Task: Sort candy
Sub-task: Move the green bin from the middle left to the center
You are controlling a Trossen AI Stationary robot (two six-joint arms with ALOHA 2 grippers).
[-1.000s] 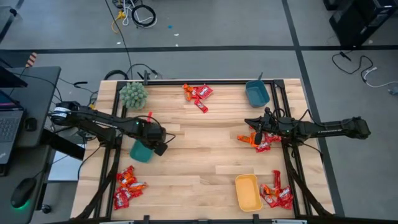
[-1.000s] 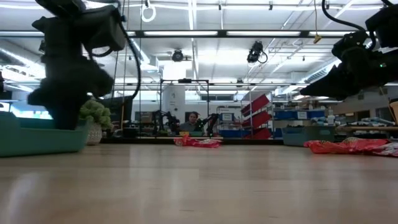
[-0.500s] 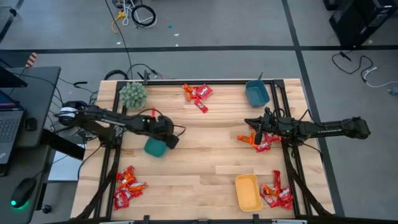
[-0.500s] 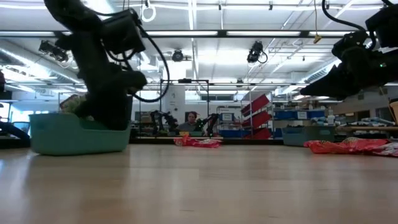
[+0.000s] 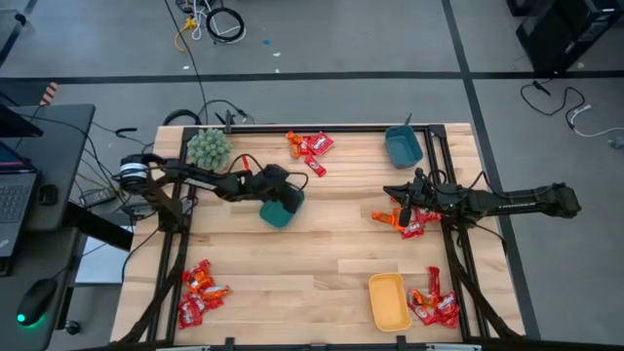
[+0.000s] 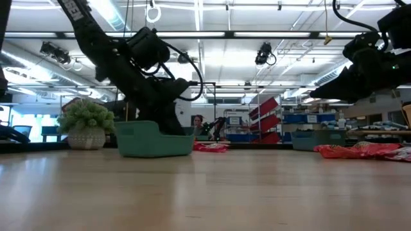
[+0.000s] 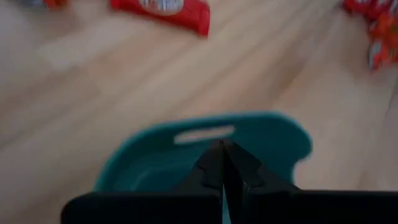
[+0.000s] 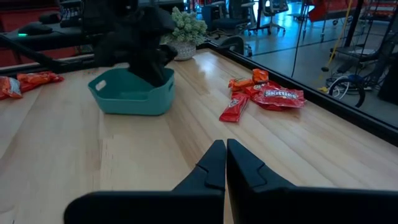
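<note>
Here, the left gripper (image 5: 280,198) is pushing the teal tray (image 5: 289,210) from inside at mid-table, beside 1 candy (image 5: 315,168) lying below the far-edge candy pile (image 5: 310,144). The right gripper (image 5: 405,214), fingers pressed together and empty, is hovering over the right-side candy cluster (image 5: 413,223).

Small shiny red and orange wrapped candies (image 5: 310,148) lie in four loose heaps; one heap (image 5: 408,220) beneath the right fingers (image 5: 405,216).
</note>
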